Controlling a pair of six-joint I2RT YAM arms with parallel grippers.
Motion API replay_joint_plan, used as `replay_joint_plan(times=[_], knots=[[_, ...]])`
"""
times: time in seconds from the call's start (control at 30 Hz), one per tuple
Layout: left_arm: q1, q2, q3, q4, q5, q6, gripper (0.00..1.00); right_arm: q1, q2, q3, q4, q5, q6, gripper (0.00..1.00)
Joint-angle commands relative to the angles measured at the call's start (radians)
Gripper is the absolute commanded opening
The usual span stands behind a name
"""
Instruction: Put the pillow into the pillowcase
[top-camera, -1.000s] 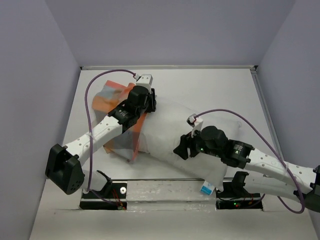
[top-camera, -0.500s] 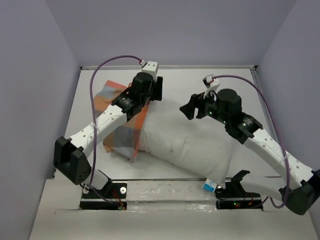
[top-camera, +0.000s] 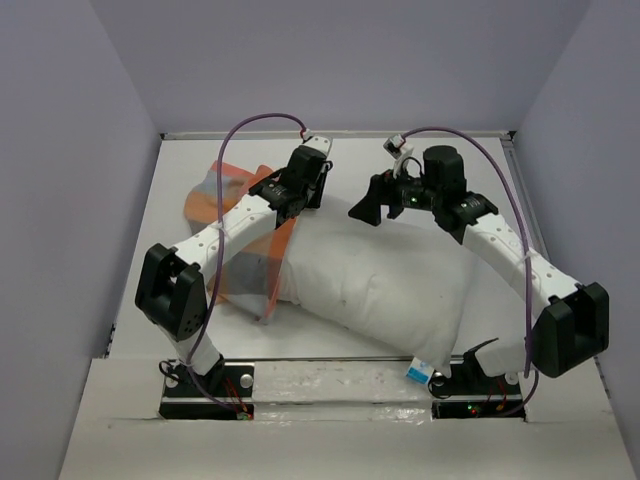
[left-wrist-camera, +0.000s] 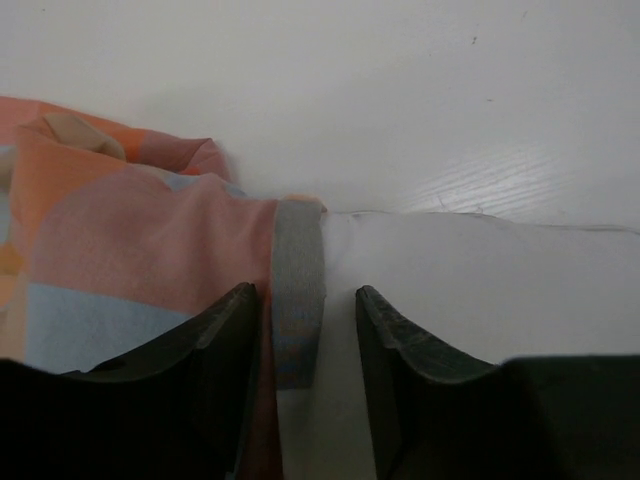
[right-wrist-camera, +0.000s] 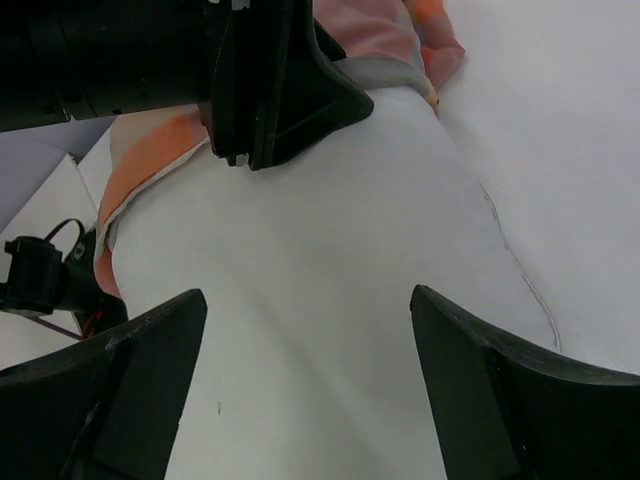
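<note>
Left gripper (left-wrist-camera: 305, 300) is open a narrow gap. Its fingers straddle the grey hem of the pillowcase (top-camera: 250, 280) where that hem meets the pillow (top-camera: 380, 285), and I see no pinch on the cloth. Right gripper (right-wrist-camera: 305, 300) is spread wide and hovers over the pillow's far edge with nothing between its fingers.

Container check: the pillowcase lies on the left half of the table (top-camera: 360, 160), mouth facing right. The pillow's left end sits inside that mouth, with the orange-and-grey hem wrapped over it. Most of the pillow is outside, running right and toward the near edge, plump and bare white. The rest of the case is bunched and flat to the left, under my left arm.

Labels: small blue-and-white tag (top-camera: 417, 373) at the pillow's near right corner, by the right arm's base. The print is too small for me to read. No other writing that I can make out.

Count: one pillow, one pillowcase, one tag.
</note>
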Motion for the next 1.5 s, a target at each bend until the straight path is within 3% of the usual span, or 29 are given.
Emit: replay_joint_plan(times=[0.0, 0.03, 0.07, 0.17, 0.33, 0.4, 0.47, 0.5, 0.53, 0.57, 0.6, 0.8, 1.0, 1.07, 1.1, 1.2, 1.47], knots=[[-0.004, -0.010, 0.042, -0.014, -0.016, 0.038, 0.36, -0.008, 0.106, 0.066, 0.044, -0.104, -0.042, 0.90], [-0.004, -0.009, 0.044, -0.015, -0.019, 0.038, 0.30, -0.008, 0.131, 0.078, 0.042, -0.115, -0.046, 0.90], [-0.004, -0.006, 0.044, -0.011, -0.031, 0.038, 0.16, -0.008, 0.175, 0.098, 0.036, -0.131, -0.056, 0.91], [-0.005, -0.028, 0.033, 0.032, -0.033, 0.034, 0.00, -0.008, 0.229, 0.109, 0.031, -0.145, -0.072, 0.91], [-0.004, -0.122, -0.021, 0.176, 0.064, 0.006, 0.00, 0.001, 0.262, 0.091, 0.039, -0.118, -0.066, 0.93], [-0.004, -0.151, -0.030, 0.222, 0.102, -0.021, 0.00, 0.039, 0.272, 0.080, 0.048, -0.154, -0.066, 0.88], [-0.005, -0.167, -0.033, 0.249, 0.130, -0.043, 0.00, 0.074, 0.268, 0.054, 0.085, -0.260, -0.050, 0.75], [-0.005, -0.180, -0.034, 0.271, 0.163, -0.063, 0.00, 0.106, 0.251, 0.017, 0.146, -0.317, -0.027, 0.51], [-0.004, -0.185, -0.033, 0.281, 0.182, -0.072, 0.00, 0.120, 0.239, -0.004, 0.186, -0.340, -0.011, 0.37], [-0.005, -0.194, -0.034, 0.291, 0.200, -0.092, 0.00, 0.130, 0.211, -0.023, 0.267, -0.348, 0.009, 0.10], [-0.004, -0.202, -0.039, 0.292, 0.228, -0.100, 0.00, 0.130, 0.193, -0.044, 0.299, -0.342, 0.032, 0.00], [-0.004, -0.266, -0.091, 0.365, 0.350, -0.150, 0.00, 0.139, 0.056, -0.099, 0.399, -0.218, 0.102, 0.00], [-0.050, -0.320, -0.211, 0.480, 0.460, -0.281, 0.00, 0.139, -0.010, -0.119, 0.660, -0.262, 0.200, 0.00], [-0.065, -0.332, -0.222, 0.503, 0.478, -0.313, 0.00, 0.150, 0.016, -0.139, 0.740, -0.327, 0.232, 0.00], [-0.079, -0.355, -0.238, 0.546, 0.516, -0.368, 0.00, 0.150, 0.033, -0.159, 0.860, -0.345, 0.257, 0.00], [-0.146, -0.415, -0.258, 0.603, 0.526, -0.465, 0.00, 0.125, 0.137, -0.198, 0.964, -0.329, 0.346, 0.00], [-0.338, -0.475, -0.292, 0.667, 0.490, -0.632, 0.00, 0.107, 0.300, -0.147, 1.002, -0.169, 0.457, 0.00]])
